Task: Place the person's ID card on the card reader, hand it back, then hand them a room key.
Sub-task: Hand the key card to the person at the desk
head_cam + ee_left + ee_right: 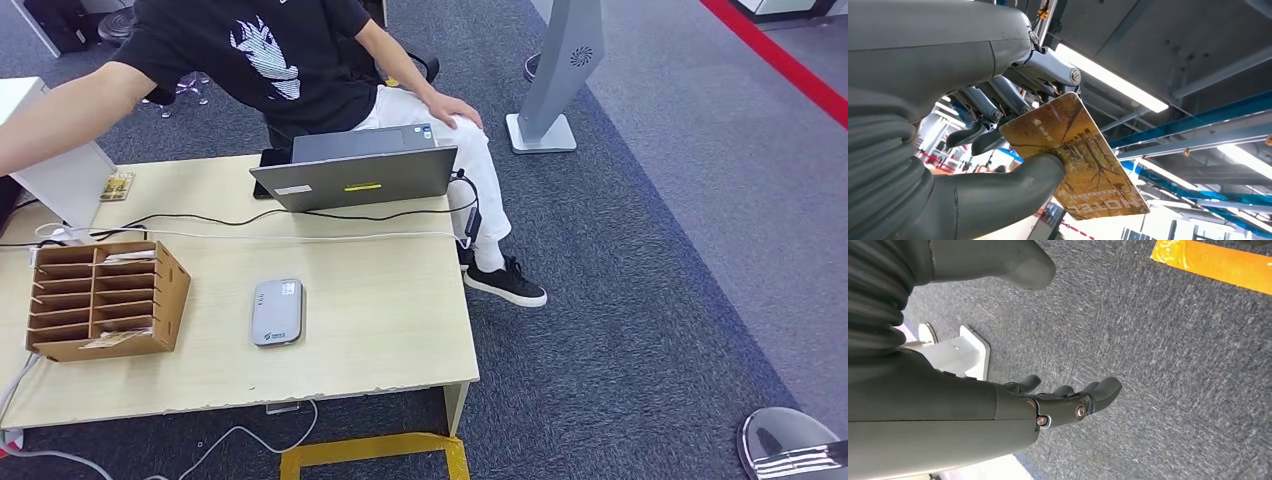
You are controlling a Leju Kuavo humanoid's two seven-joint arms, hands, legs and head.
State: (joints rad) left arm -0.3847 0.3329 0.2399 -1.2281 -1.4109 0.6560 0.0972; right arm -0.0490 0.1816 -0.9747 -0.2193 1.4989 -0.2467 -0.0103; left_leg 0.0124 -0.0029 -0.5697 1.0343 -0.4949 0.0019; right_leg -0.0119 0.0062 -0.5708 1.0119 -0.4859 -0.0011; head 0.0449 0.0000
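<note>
you are holding one gold hotel card (1078,157) in the left hand (998,150), pinched between the thick thumb and the darker fingers (979,134); most of the card is sticking out past the thumb, and the wrist camera is looking up at ceiling lights behind it. judging by the hotel print, this is probably the room key, so the handover step is likely the one in hand, though i cannot be sure it is not the id.

the right hand (1068,400) is hanging over the carpet, holding nothing, fingers loosely curved and apart from the thumb.

doing it well: you are wanting to keep the pinch firm near the card's one end, leaving the long free end toward the person (270,60), whose arm (60,115) is reaching out across the far corner of the table (400,330). present the card flat and steady, and ease the thumb only once their fingers are on it. a thin pinch like this could let the card swivel or slip.

count: one card in the left hand; one grey card reader (277,311) lying on the table, nothing on it; one wooden slotted rack (105,298) beside it; one laptop (360,170); one person seated.
</note>
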